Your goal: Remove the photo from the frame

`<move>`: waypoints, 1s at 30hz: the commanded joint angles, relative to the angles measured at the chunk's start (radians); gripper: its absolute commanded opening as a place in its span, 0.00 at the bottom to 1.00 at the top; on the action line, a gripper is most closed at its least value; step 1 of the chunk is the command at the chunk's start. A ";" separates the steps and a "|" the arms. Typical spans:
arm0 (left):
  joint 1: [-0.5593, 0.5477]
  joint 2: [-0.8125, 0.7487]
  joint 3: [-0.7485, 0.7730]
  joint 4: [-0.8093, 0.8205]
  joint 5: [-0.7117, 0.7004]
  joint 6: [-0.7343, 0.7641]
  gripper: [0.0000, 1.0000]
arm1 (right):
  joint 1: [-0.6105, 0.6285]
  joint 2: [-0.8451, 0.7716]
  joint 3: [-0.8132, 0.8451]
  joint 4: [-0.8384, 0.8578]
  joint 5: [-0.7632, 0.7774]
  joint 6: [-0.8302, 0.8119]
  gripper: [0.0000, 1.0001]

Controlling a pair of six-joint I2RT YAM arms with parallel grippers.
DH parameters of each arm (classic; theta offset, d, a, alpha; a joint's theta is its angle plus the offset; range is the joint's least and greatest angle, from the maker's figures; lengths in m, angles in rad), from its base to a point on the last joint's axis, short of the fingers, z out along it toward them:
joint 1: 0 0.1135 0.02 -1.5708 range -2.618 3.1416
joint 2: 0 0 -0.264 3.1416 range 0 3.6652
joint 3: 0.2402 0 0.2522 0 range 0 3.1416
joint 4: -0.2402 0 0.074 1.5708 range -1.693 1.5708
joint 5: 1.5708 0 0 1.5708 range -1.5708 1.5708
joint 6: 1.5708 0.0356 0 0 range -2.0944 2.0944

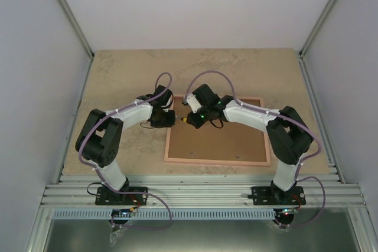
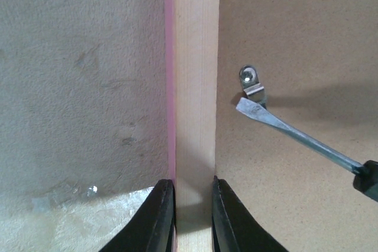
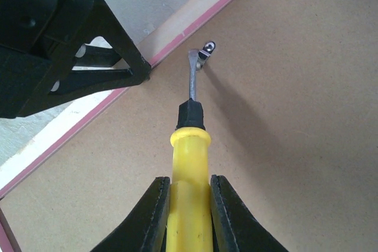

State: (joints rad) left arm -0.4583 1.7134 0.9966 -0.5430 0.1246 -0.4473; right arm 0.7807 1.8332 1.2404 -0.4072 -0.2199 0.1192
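The frame (image 2: 195, 87) pinched by left gripper (image 2: 192, 184); right gripper (image 3: 189, 181) clamps screwdriver (image 3: 190, 146), apparently touching clip (image 3: 207, 51).

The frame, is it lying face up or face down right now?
Face down. The frame shows its tan wood rail and brown backing board upward, with a metal clip on the board.

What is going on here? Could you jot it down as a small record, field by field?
Surface: beige table
Object: frame lying face down
Facing up: brown backing board
Left arm: left gripper closed on the frame's left wooden rail
Right arm: right gripper closed on a yellow-handled screwdriver
Tool tip: at a small metal clip on the backing board
Photo: not visible from this side
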 commanded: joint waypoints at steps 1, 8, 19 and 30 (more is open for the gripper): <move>-0.001 -0.011 -0.023 -0.013 -0.025 -0.010 0.08 | -0.008 0.005 -0.010 -0.174 0.127 -0.005 0.00; 0.000 -0.016 -0.023 -0.014 -0.027 -0.014 0.09 | -0.006 -0.034 -0.034 -0.108 0.075 -0.013 0.00; 0.008 -0.051 0.052 -0.052 -0.067 -0.012 0.41 | -0.030 -0.162 -0.146 0.068 0.022 0.026 0.00; 0.041 0.128 0.337 -0.111 -0.110 0.109 0.65 | -0.122 -0.323 -0.304 0.176 0.107 0.081 0.00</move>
State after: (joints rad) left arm -0.4263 1.7573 1.2270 -0.6209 0.0406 -0.4133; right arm 0.6827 1.5639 0.9791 -0.2947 -0.1490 0.1730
